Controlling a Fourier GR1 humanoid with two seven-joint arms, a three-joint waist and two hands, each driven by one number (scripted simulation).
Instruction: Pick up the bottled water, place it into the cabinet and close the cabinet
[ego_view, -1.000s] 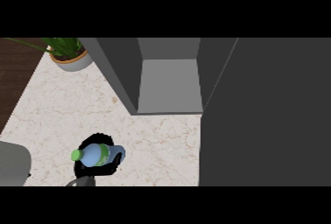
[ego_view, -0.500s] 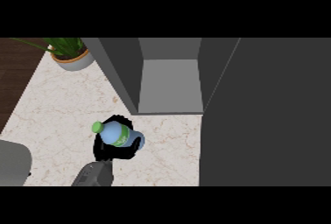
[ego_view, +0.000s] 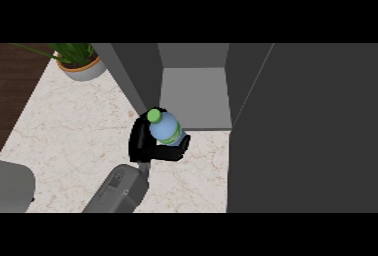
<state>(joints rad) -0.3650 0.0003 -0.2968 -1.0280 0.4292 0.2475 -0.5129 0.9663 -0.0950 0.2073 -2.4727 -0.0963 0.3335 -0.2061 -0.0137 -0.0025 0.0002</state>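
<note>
The bottled water (ego_view: 166, 127), pale blue with a green cap and green label band, is held upright above the marble counter (ego_view: 74, 130). My left hand (ego_view: 142, 146) is shut on it, black fingers curled round its lower body. The bottle sits just in front of the open cabinet's grey shelf floor (ego_view: 196, 97), at its left front corner. The cabinet's dark door (ego_view: 310, 130) stands swung open at the right. My right hand does not show.
A potted plant (ego_view: 77, 62) stands at the counter's back left, near the dark wooden floor (ego_view: 15, 90). A grey rounded piece (ego_view: 15, 187) shows at the lower left edge. The cabinet's left wall (ego_view: 136, 75) is next to the bottle.
My left hand has carried the bottle up and to the right, from the middle of the counter to the cabinet's opening. The bottle has gone from tilted to upright.
</note>
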